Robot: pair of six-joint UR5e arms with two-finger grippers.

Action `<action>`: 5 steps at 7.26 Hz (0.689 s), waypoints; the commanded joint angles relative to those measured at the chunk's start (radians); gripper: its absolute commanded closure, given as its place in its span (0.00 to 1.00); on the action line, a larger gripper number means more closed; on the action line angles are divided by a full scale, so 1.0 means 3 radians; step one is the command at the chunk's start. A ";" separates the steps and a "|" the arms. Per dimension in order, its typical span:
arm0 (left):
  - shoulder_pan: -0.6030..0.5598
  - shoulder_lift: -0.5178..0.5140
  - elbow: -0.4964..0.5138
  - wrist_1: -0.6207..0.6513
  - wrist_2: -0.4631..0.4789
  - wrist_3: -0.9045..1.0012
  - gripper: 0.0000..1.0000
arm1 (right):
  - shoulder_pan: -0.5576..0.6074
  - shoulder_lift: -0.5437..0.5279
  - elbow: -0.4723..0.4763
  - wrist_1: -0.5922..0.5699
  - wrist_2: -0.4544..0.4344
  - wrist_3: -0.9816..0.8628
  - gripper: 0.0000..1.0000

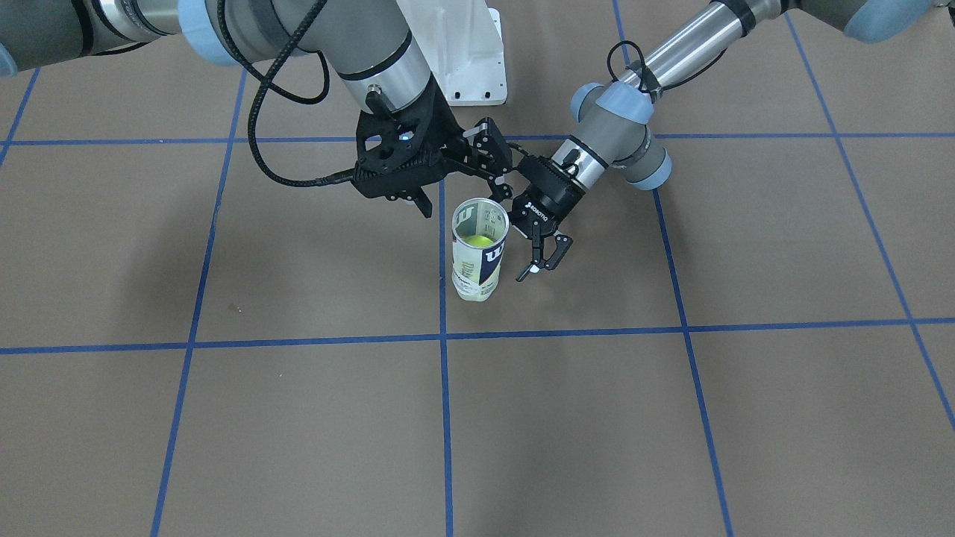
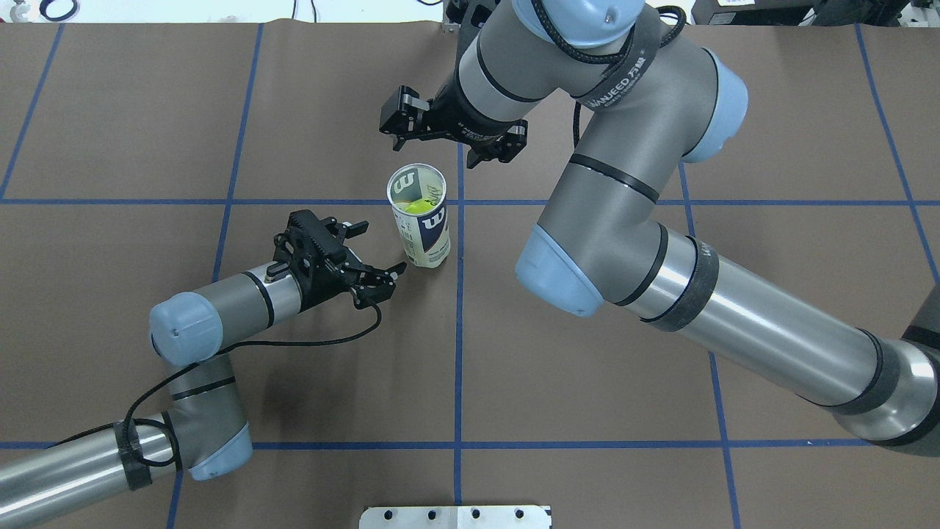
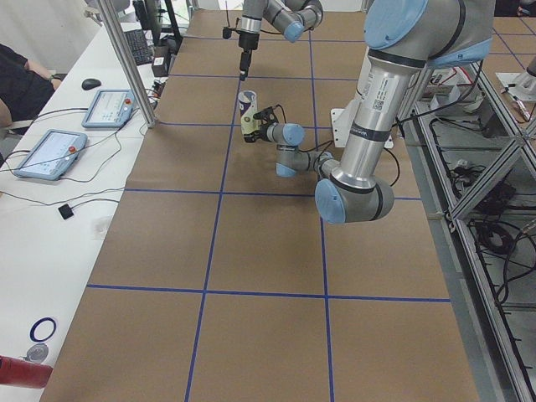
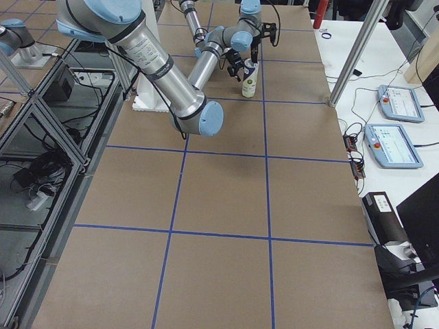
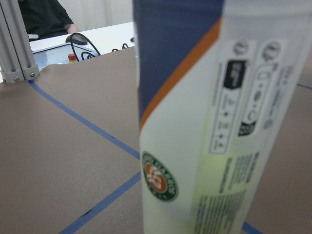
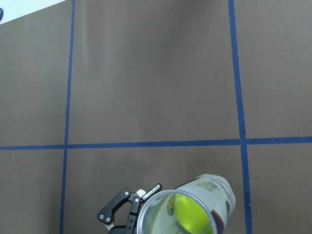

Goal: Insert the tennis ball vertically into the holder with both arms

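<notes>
Holder [image 2: 420, 224] upright mid-table, ball [image 2: 416, 208] inside. Left gripper [image 2: 382, 250] spread wide, empty, just left of holder. Right gripper [image 2: 449, 143] wide open, empty, above far side. Likely retreat: draw left sideways, lift right vertically, avoid nudging holder.

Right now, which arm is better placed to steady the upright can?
Left: the left gripper sits open, low beside the holder, fingers aimed at it. The right gripper hangs open, higher, past its rim.
</notes>
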 commanded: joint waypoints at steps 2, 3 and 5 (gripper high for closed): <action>-0.0061 0.0539 -0.0563 0.0060 -0.0303 0.0005 0.01 | 0.0231 -0.0093 0.0041 -0.0005 0.0263 -0.0005 0.02; -0.0239 0.0627 -0.0631 0.0207 -0.0431 0.0005 0.01 | 0.0375 -0.0200 0.0142 -0.0076 0.0427 -0.0051 0.02; -0.0749 0.0638 -0.0713 0.0687 -0.0906 0.0005 0.01 | 0.0798 -0.0470 0.0271 -0.0128 0.0805 -0.0270 0.01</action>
